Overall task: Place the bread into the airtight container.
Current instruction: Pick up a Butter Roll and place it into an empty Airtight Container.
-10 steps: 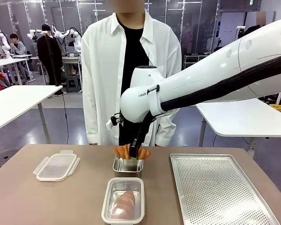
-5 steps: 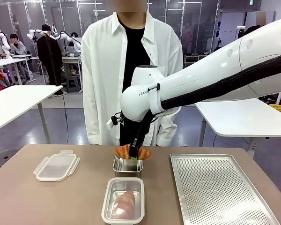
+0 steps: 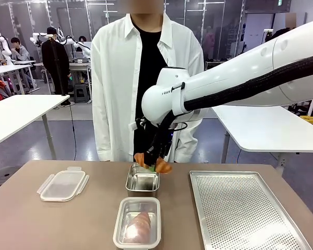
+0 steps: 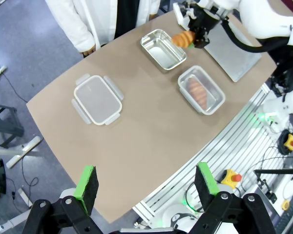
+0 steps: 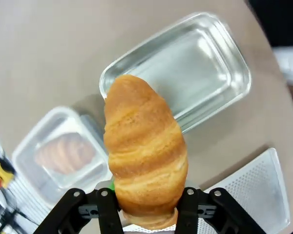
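Left gripper point(image 4: 145, 181): we record it high over the near side of the brown table point(image 3: 41, 224), jaws wide apart, holding nothing.

Far left, we list a clear plastic clip-on lid point(image 3: 63, 185), lying flat.

Centre, far: a rectangular steel pan point(image 3: 142, 180). Just near of it is a clear rectangular airtight container point(image 3: 138, 223), lidless, with one pale croissant point(image 3: 139, 225) lying inside.

Over the pan's far right rim, we note the right gripper point(image 3: 153, 165), jaws clamped on a golden-brown croissant point(image 3: 163, 167), held in the air.

Right: a perforated metal tray point(image 3: 245, 208).

Far edge: a person in a white shirt point(image 3: 115, 78).
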Action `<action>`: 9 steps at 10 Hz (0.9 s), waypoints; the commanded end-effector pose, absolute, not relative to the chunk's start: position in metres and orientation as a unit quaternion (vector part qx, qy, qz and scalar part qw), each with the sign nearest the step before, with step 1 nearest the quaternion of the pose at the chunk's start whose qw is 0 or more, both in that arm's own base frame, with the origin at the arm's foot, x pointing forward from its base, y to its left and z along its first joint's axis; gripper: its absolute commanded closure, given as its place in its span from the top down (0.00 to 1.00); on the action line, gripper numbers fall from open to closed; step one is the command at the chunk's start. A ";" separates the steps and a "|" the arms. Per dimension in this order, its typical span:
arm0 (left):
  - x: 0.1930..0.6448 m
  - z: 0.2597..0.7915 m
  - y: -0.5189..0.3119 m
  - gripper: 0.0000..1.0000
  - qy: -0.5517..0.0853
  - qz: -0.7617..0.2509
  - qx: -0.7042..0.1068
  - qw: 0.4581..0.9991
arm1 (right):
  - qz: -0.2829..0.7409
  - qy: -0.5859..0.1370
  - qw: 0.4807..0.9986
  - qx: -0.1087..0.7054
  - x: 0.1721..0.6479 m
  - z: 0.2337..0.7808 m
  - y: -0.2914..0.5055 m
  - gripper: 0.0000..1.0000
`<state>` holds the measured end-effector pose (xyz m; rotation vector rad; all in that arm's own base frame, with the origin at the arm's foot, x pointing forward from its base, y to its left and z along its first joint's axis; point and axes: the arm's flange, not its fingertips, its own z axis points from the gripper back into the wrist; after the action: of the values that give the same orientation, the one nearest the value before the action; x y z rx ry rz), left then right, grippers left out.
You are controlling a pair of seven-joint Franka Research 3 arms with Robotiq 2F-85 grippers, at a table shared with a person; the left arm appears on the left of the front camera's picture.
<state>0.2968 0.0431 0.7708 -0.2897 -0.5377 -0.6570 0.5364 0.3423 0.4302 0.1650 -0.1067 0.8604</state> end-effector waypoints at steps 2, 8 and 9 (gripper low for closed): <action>0.295 0.771 0.044 1.00 -0.260 -0.327 -0.142 0.897 | 0.226 -0.084 0.966 0.097 0.548 0.426 0.353 0.37; 0.295 0.771 0.044 1.00 -0.260 -0.327 -0.142 0.897 | -0.011 -0.091 0.985 0.147 0.568 0.395 0.366 0.37; 0.295 0.771 0.044 1.00 -0.260 -0.327 -0.142 0.897 | -0.012 -0.082 0.986 0.145 0.569 0.390 0.371 0.37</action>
<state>0.2968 0.0432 0.7708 -0.2897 -0.5377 -0.6570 0.5677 0.3596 0.3906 0.3069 -0.1773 0.0099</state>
